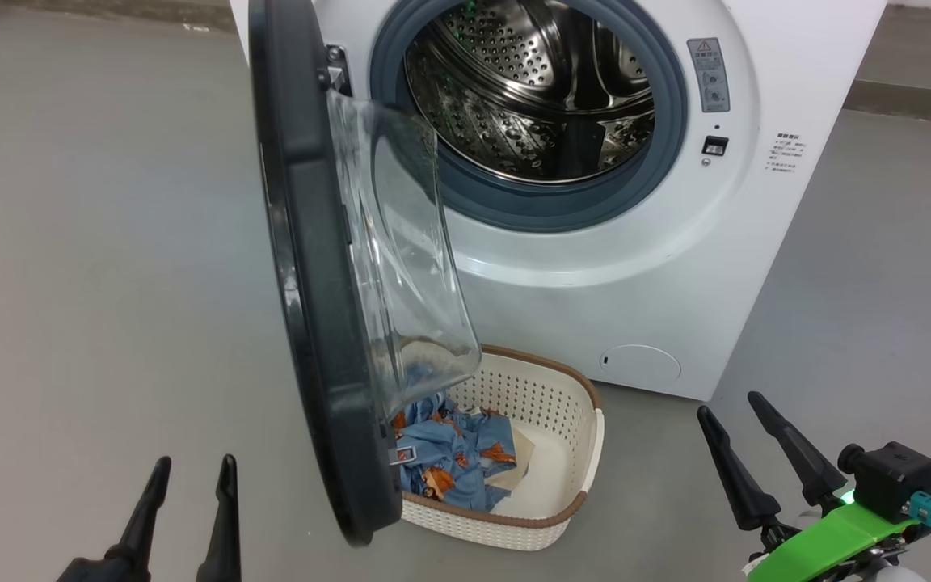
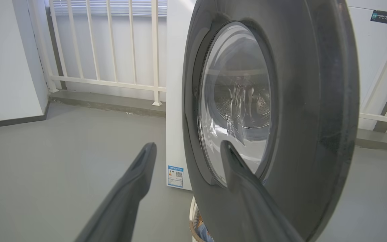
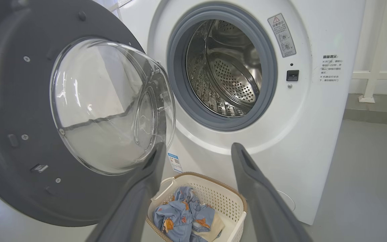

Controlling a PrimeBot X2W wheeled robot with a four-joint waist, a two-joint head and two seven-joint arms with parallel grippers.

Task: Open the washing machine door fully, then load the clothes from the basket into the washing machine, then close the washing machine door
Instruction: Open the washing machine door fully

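Washing machine (image 1: 635,283): stands at the far middle on the grey floor (image 1: 110,242), steel drum (image 1: 530,89) exposed inside the grey gasket (image 1: 514,210).

Washing machine door (image 1: 312,323): hangs wide open on the left hinge, seen almost edge-on in the head view, with the glass bowl bulging toward the right.

Basket (image 1: 546,404): sits on the floor just in front of the machine, below the drum mouth, its left part hidden behind the door in the head view.

Clothes (image 1: 449,457): lie as a crumpled blue bundle in the left half of the basket, with a cream piece at the right side of it.

Left gripper (image 1: 195,462): released, fingers spread, holding nothing; at the near left, on the outer side of the door and apart from it.

Right gripper (image 1: 729,404): also released and empty; at the near right, apart from the basket, fingers pointing toward the machine.
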